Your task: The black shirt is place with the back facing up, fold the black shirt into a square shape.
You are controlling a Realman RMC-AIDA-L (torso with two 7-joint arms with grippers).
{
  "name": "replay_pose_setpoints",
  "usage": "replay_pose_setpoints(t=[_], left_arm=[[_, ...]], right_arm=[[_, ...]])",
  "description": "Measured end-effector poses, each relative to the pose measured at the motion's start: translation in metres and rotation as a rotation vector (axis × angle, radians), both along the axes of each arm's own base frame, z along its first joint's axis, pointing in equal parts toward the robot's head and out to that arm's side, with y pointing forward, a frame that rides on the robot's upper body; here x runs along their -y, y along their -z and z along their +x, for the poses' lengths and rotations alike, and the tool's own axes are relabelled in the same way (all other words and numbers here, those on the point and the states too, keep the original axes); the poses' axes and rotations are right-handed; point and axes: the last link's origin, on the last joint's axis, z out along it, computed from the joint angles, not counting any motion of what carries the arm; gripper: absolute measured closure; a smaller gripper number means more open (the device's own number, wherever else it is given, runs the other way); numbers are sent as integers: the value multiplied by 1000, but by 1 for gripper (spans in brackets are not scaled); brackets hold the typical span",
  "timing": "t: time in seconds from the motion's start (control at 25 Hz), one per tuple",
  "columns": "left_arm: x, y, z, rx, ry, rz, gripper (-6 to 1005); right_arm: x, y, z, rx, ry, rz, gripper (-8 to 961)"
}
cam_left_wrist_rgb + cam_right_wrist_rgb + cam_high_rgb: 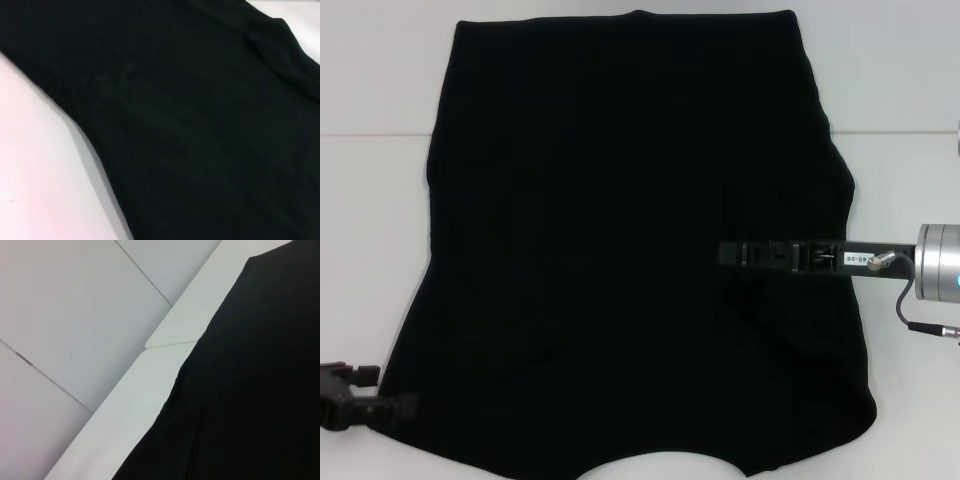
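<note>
The black shirt point(620, 250) lies spread flat over most of the white table point(370, 200), plain side up, with no lettering showing. My right gripper point(728, 255) reaches in from the right and hovers over the shirt's right half, its black body hard to tell from the cloth. My left gripper point(392, 408) sits at the near left corner, right at the shirt's edge. In the left wrist view the shirt point(200, 125) fills the picture beside bare table point(40, 175). The right wrist view shows the shirt's edge point(260, 390) with a shallow crease.
The table's far edge point(165, 370) and the grey tiled floor point(75, 315) beyond it show in the right wrist view. A seam between two tabletop panels point(370, 135) runs across the far part. A cable point(920, 325) loops below the right wrist.
</note>
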Motion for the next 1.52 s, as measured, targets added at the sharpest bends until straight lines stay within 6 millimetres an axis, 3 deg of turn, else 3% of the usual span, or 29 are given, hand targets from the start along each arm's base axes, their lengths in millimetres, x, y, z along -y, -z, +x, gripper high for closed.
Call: replay_pose_setpoints(t=[0.16, 0.36, 1.52], left_arm=[[-4, 0, 0, 34, -91, 20, 288], [-6, 0, 1, 49, -134, 30, 103], [-9, 13, 10, -3, -60, -89, 114]], right_arm=[[0, 0, -1, -1, -1, 0, 376], [0, 0, -1, -2, -1, 1, 376], [-5, -5, 0, -2, 7, 15, 377]])
